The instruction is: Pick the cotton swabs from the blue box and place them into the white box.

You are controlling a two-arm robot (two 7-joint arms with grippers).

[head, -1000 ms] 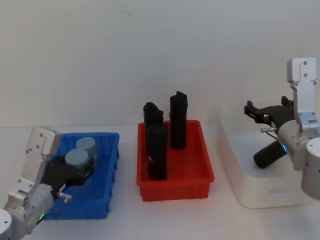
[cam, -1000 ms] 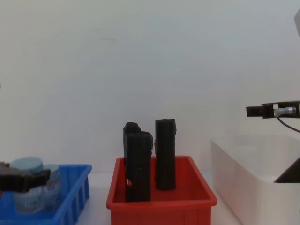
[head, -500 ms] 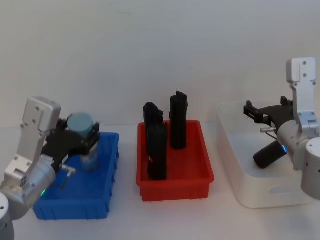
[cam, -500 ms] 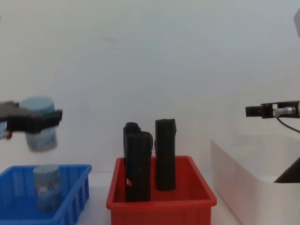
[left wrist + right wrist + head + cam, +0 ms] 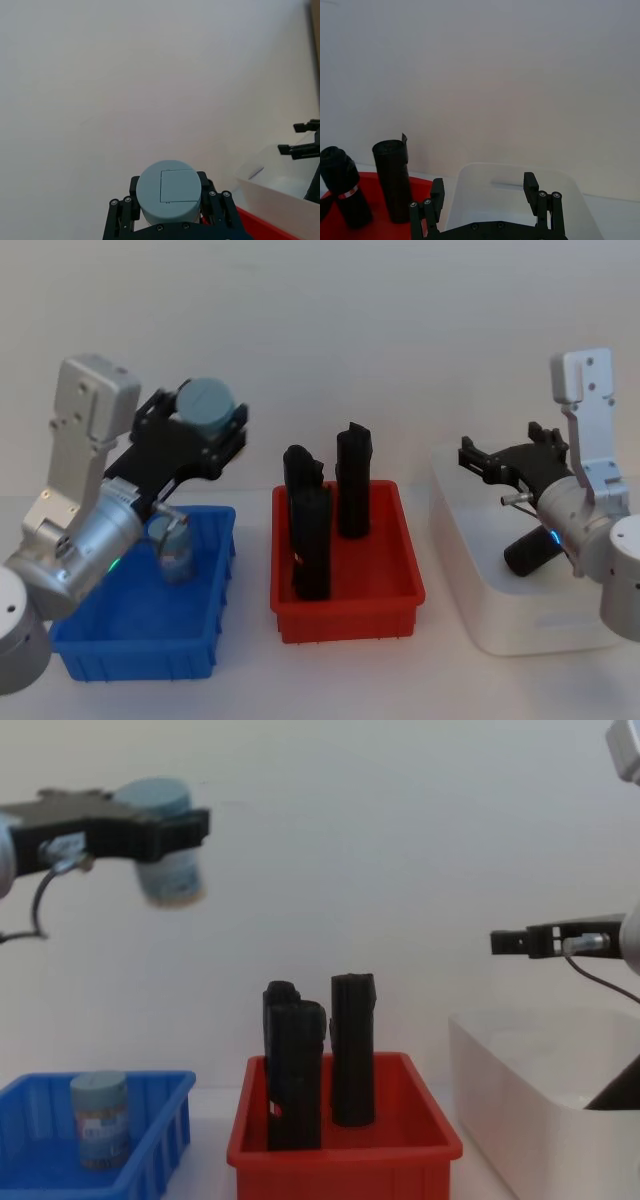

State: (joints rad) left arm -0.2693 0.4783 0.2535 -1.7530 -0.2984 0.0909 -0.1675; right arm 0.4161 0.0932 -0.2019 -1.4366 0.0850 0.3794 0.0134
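Probably light and stiff, one tub of cotton swabs (image 5: 205,400) is gripped by its smooth round sides in the left hand (image 5: 200,425), high above the blue box (image 5: 140,660), where a second tub (image 5: 175,550) stands; slipping is judged possible. The right hand (image 5: 500,462) is held open over the white box (image 5: 520,630).

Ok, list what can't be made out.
- Held clear cotton-swab tub, grey-blue lid: body under lid and left gripper jaws, left wrist view.
- Second tub in the blue slatted bin: head view, partly behind left arm.
- Large white bin: floor behind near wall, chest view; open right gripper hovers above.
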